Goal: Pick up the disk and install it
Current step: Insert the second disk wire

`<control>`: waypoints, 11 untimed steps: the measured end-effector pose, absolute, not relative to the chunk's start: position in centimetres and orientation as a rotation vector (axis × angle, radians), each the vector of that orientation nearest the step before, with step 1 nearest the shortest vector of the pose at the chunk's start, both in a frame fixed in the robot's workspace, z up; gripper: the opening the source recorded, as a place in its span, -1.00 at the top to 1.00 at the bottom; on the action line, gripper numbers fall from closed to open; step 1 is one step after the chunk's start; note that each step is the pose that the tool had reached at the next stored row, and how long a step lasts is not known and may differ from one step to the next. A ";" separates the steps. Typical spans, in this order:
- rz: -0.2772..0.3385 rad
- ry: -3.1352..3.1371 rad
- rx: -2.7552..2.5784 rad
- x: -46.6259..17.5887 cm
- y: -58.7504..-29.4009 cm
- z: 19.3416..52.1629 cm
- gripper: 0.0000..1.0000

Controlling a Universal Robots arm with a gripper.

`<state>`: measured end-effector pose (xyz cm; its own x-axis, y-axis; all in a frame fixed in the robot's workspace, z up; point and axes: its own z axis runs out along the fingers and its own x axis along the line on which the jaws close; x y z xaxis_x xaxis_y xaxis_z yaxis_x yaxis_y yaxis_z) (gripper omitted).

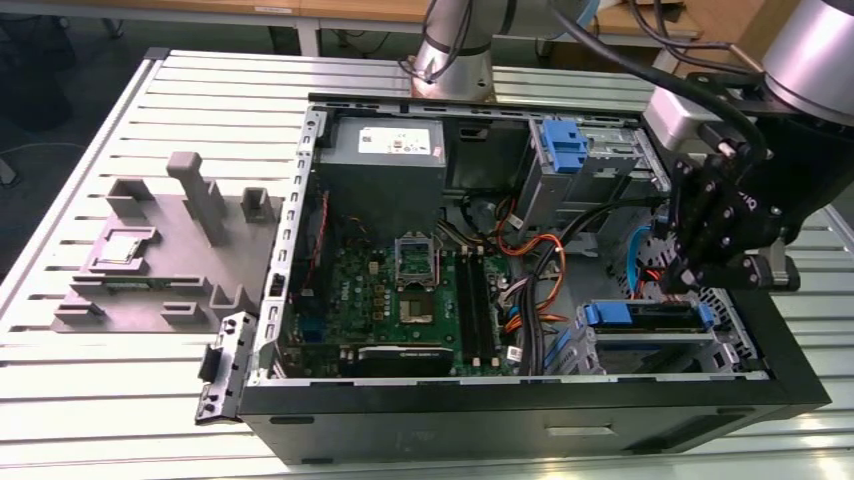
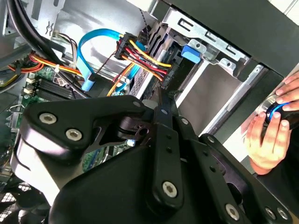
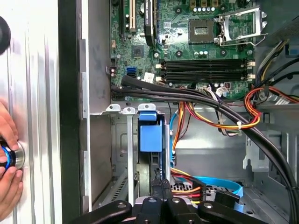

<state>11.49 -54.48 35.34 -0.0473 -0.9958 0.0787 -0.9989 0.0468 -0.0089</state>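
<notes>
— Black linkage bars crowd the front of both wrist views. Is that the gripper (image 2: pixel 162 100)?

— Yes. In the exterior view it hangs over the corner of the open computer case (image 1: pixel 534 420) on that view's right, with its tips down at the drive bay (image 3: pixel 126 112).

— And the disk?

— The disk (image 1: pixel 647 316) is in that bay already, standing on edge, with its blue carrier end towards the motherboard (image 3: pixel 196 42). The first wrist view looks straight along it: the blue tab is at the bay's mouth, and the dark body runs back under the gripper's tips.

— So is it being held?

— The jaws look drawn in close together, right at the disk's upper edge. I can't make out whether they pinch it or only bear on it.

— Which step is this, then?

— I'd say the pickup is done and this is the install itself. The disk sits between the bay's rails, but I can't judge whether it's fully seated.

— What does finishing it call for?

— A straight, even push along the rails, I think, with no tilt. The bundle of orange, red and yellow cables (image 3: pixel 219 122) lies just beside the bay and has to be kept from snagging.

— Anyone else about?

— Someone's hand (image 2: pixel 268 135) rests on a round blue-ringed button (image 3: pixel 11 156) on the worktop (image 1: pixel 80 400), outside the case wall.
</notes>
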 end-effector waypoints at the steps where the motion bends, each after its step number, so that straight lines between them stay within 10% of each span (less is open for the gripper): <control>1: 0.094 -2.236 2.132 11.4 -54.5 35.4 0.80; 11: 0.084 -2.240 2.137 10.9 -54.2 35.9 0.80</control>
<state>10.89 -54.20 35.87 -0.0472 -0.9965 0.0695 -0.9989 0.0467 -0.0086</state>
